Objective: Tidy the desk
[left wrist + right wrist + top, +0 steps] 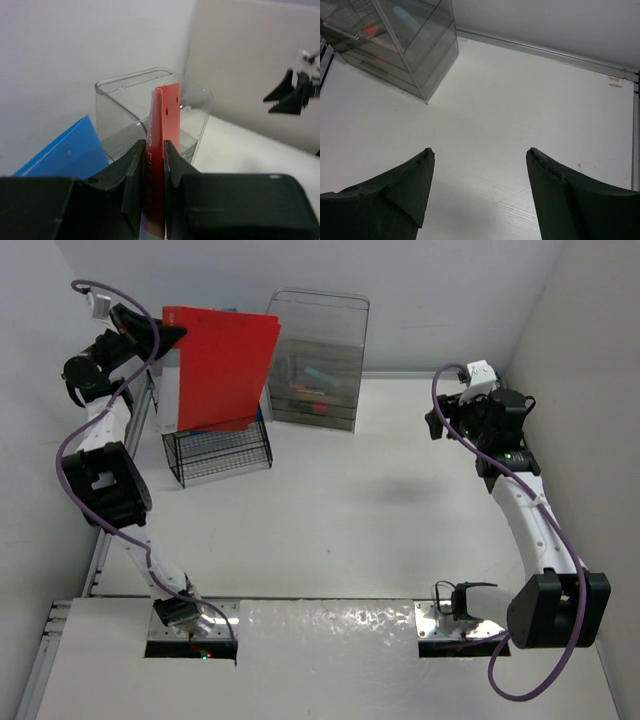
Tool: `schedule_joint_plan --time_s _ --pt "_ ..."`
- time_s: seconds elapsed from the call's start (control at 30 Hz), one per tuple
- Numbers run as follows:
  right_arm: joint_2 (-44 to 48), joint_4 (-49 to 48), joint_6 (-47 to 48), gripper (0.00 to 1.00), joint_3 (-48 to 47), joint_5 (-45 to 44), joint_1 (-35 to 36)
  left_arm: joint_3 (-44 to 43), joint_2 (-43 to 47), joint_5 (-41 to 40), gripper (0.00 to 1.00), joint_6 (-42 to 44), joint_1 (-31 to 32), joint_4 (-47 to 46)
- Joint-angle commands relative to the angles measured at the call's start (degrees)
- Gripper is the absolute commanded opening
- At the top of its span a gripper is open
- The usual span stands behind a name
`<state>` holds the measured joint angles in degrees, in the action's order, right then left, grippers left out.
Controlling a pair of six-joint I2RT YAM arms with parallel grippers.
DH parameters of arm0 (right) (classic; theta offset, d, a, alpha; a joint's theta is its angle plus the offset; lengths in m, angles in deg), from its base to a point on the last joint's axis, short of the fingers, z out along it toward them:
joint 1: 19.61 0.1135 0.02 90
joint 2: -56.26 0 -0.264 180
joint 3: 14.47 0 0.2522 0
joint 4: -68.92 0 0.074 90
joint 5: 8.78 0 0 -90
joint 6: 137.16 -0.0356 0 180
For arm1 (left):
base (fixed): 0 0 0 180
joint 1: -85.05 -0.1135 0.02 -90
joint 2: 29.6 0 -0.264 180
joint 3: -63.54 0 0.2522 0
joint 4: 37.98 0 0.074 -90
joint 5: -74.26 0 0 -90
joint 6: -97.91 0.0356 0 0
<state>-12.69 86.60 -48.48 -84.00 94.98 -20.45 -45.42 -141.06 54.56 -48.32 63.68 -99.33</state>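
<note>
White tabletop (340, 530) spans the whole workspace under both arms. Right hand (480, 155) is held apart above it, with nothing gripped. Further back on the left, the left hand (155, 150) is clamped on the red folder (225, 365), held upright over the black wire rack (220, 455). The clear drawer box (320, 360) is just beside it. Folder is best lowered vertical, lined up beside the blue folder (70, 150), and released only once seated.

The white table (380, 510), edged with grey rails (545, 52), carries a black wire rack (218, 452) at its far left. A clear drawer box (318, 365) stands just beside the rack, by the back wall.
</note>
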Motion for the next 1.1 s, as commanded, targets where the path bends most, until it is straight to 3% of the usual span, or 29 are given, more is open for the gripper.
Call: schedule_joint_plan --time_s 0.0,0.2,0.43,0.87,1.07 --pt "1.36 0.12 0.88 0.72 -2.94 1.09 0.4 -5.17 -4.72 -7.19 0.0 -17.15 -0.43 -33.43" --pt "1.71 0.91 3.61 0.73 -2.77 1.09 0.4 -0.96 -4.38 -8.07 0.0 -10.92 -0.43 -33.43" --pt "1.1 0.82 3.34 0.73 -3.21 1.62 0.4 -5.17 -5.17 -7.9 0.0 -8.03 0.09 -33.08" --pt "1.54 1.87 4.05 0.73 -2.77 2.06 0.4 -2.89 -3.5 -9.13 0.0 1.38 3.53 -33.52" --pt "1.71 2.23 4.4 0.73 -2.68 2.5 1.98 0.79 -1.83 -5.88 0.02 5.86 3.52 -33.43"
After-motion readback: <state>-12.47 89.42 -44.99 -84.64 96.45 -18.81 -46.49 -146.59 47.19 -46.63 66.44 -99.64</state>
